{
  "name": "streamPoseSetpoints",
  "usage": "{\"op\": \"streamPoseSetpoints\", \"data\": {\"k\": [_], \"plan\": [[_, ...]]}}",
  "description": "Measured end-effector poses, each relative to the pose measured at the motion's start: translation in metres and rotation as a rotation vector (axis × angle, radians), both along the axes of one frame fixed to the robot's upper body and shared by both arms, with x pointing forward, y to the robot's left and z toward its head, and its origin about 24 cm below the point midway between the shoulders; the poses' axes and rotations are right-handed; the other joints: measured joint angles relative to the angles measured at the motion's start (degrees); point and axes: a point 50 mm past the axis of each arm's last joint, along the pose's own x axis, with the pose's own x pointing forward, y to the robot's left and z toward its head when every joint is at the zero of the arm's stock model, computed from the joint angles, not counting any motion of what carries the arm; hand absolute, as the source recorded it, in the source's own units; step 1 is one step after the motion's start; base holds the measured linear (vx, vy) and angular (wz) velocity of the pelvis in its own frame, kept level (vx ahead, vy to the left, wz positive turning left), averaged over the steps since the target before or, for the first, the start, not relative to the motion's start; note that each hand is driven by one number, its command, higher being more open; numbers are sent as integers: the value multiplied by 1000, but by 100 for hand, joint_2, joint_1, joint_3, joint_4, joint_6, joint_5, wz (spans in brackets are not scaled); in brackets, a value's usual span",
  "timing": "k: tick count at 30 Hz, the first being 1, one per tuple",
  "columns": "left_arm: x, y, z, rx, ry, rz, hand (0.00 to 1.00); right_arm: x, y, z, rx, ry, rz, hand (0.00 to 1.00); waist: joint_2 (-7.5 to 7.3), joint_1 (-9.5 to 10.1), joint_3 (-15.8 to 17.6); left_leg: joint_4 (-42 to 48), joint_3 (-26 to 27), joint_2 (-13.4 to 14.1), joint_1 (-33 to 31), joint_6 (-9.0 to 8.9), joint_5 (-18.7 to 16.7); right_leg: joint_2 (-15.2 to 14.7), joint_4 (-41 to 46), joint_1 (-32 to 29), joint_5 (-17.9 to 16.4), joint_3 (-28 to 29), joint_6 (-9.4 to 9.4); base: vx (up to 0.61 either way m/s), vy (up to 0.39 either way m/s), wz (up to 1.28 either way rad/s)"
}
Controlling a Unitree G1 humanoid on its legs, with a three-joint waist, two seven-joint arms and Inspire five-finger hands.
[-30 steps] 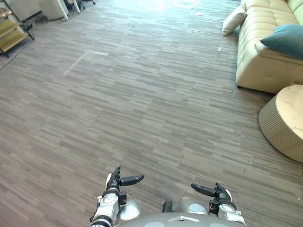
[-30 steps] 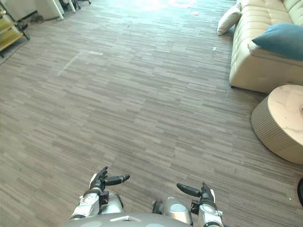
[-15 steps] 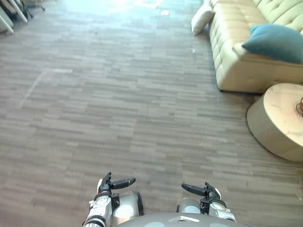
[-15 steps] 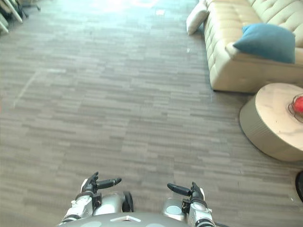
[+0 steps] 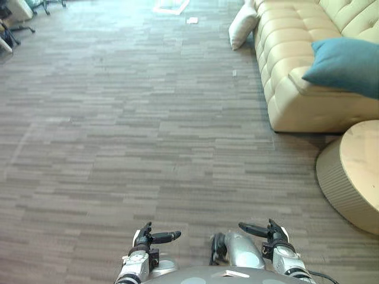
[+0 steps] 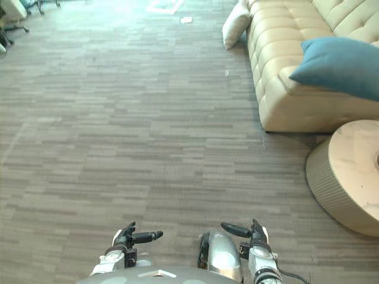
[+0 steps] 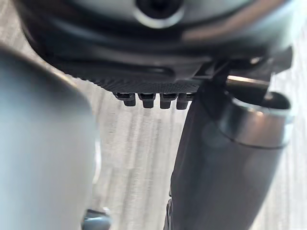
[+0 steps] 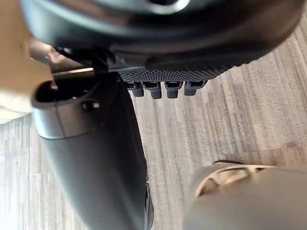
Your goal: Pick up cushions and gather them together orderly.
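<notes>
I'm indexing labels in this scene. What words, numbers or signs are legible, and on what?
None can be read.
The teal square cushion, the cream cushion on the grey plank floor, the cream tufted sofa and the round beige table show no print.
The small white sheet on the floor is too small to tell.

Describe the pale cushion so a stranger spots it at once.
Find the cream tufted sofa on the right. At its far end a cream-white cushion leans against it on the floor. The teal cushion, by contrast, sits on the seat.
</notes>
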Motion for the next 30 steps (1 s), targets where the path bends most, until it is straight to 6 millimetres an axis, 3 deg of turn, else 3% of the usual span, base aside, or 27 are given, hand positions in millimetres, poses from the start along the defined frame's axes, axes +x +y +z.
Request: {"op": "streamPoseSetpoints", "data": {"k": [1,2,4,5,7,8,9,10,11,12,13,14,15,16,18,19,21,22,23,24,25,26,27,28,29,30], "plan": [[4,1,2,4,-21,1,100,-2,3,-1,8,7,2,100,-21,49,-12,-394,168,-62,-392,185,-226,24,-277,346,14,76,89,427,-23,-34],[5,1,3,3,-28,3,100,-2,4,-2,12,8,1,100,-22,70,-12,-625,224,-97,-494,246,-295,24,-361,438,12,110,102,420,14,-43],[11,1,6,2,-52,9,100,-4,11,-4,27,15,-3,100,-47,196,-4,-2175,320,-422,-870,361,-419,-21,-711,796,14,277,180,443,80,-45],[13,2,7,3,-59,11,100,-5,17,-5,40,18,-4,100,-100,210,12,-3364,255,-779,-1000,345,-303,-136,-907,1033,-22,362,286,479,141,-35],[13,0,7,-11,-65,27,100,-5,18,-5,42,20,0,100,-103,222,15,-4582,147,-1102,-1084,313,122,-218,-1152,1311,-88,492,435,519,198,-42],[13,-2,6,-22,-66,37,100,-8,18,-6,33,31,20,100,-54,270,-9,-5255,152,-1209,-1092,328,481,-231,-1287,1530,-196,631,614,572,271,-66],[14,-1,7,-25,-70,48,100,-12,18,-8,32,47,23,100,-95,363,-29,-5173,84,-1225,-1070,450,1004,-296,-1331,1682,-293,766,714,484,234,-67],[14,2,7,-18,-70,47,100,-14,19,-9,37,61,22,100,-129,402,-98,-5038,85,-1282,-1064,529,1189,-333,-1351,1761,-311,865,729,592,275,-52],[13,3,7,-14,-68,47,100,-16,26,-11,51,72,30,100,-301,419,-209,-4821,73,-1388,-1127,562,1178,-508,-1191,1718,-307,976,724,572,252,-36],[13,10,8,3,-69,45,100,-20,31,-13,63,80,36,100,-444,418,-302,-4480,99,-1519,-1215,835,932,-705,-598,1447,-302,1127,722,659,306,-27],[12,14,8,13,-62,47,100,-20,34,-13,74,81,29,100,-567,399,-343,-4205,181,-1586,-1159,905,592,-902,439,1059,-235,1240,839,545,261,-17],[12,15,8,17,-57,46,100,-19,34,-13,74,79,31,100,-603,397,-345,-4127,208,-1630,-1093,925,472,-997,948,868,-122,1290,1002,535,258,-5],[10,16,7,24,-41,47,100,-17,34,-12,71,75,42,100,-679,368,-339,-4012,243,-1759,-842,1001,177,-1224,2184,433,472,1407,1215,542,231,6],[6,16,4,26,-17,45,100,-15,34,-12,68,69,48,100,-652,314,-310,-3995,218,-1876,-477,1053,-121,-1448,3248,76,841,1392,1248,546,219,7],[-5,18,0,36,31,58,100,-9,31,-8,50,35,74,100,-535,286,-310,-4325,181,-1905,421,1048,-455,-1628,4055,-508,493,936,882,601,158,-4],[-7,18,-1,40,41,57,100,-7,31,-7,46,25,83,100,-512,282,-318,-4480,174,-1904,602,1044,-470,-1621,4026,-677,392,803,826,613,97,-2],[-10,19,-2,53,58,33,100,1,29,-3,30,-12,108,100,-444,176,-294,-4881,78,-1840,1108,985,-528,-1472,3460,-1240,61,406,703,499,-25,20],[-11,19,-3,51,71,31,100,8,26,0,19,-33,113,100,-371,125,-246,-5041,42,-1711,1363,885,-619,-1194,2588,-1617,55,276,697,419,-72,21],[-11,19,-3,50,73,30,100,8,25,0,17,-36,112,100,-364,124,-242,-5071,40,-1685,1410,864,-635,-1136,2406,-1688,60,270,699,664,-167,21],[-14,19,-4,50,84,31,100,13,24,2,17,-53,102,100,-353,111,-225,-5307,13,-1563,1751,691,-781,-723,933,-2052,382,357,887,612,-212,32],[-18,18,-6,47,98,30,100,13,22,3,21,-54,93,100,-352,53,-226,-5440,-92,-1512,1999,581,-881,-505,450,-2010,1248,577,824,797,-277,46],[-19,13,-7,31,104,35,100,13,19,3,15,-53,85,100,-278,39,-248,-5475,-183,-1415,2184,546,-883,-384,600,-1910,1217,596,393,747,-289,34],[-18,10,-8,21,99,39,100,13,17,3,8,-51,88,100,-227,77,-261,-5428,-196,-1374,2185,519,-829,-378,761,-1925,1082,604,345,771,-299,27],[-15,-1,-8,-10,82,31,100,13,13,4,-5,-54,76,100,-204,81,-250,-4984,-276,-1355,2111,364,-694,-481,1194,-1931,602,573,246,856,-345,28],[-13,-3,-8,-20,73,29,100,12,11,4,-4,-48,62,100,-141,21,-269,-4297,-352,-1231,1867,309,-646,-474,1228,-1773,352,487,234,668,-276,39],[-11,-5,-7,-25,69,31,100,12,11,4,-5,-49,61,100,-95,-4,-260,-3796,-424,-1134,1675,252,-607,-455,1182,-1648,273,422,227,496,-215,46]]}}
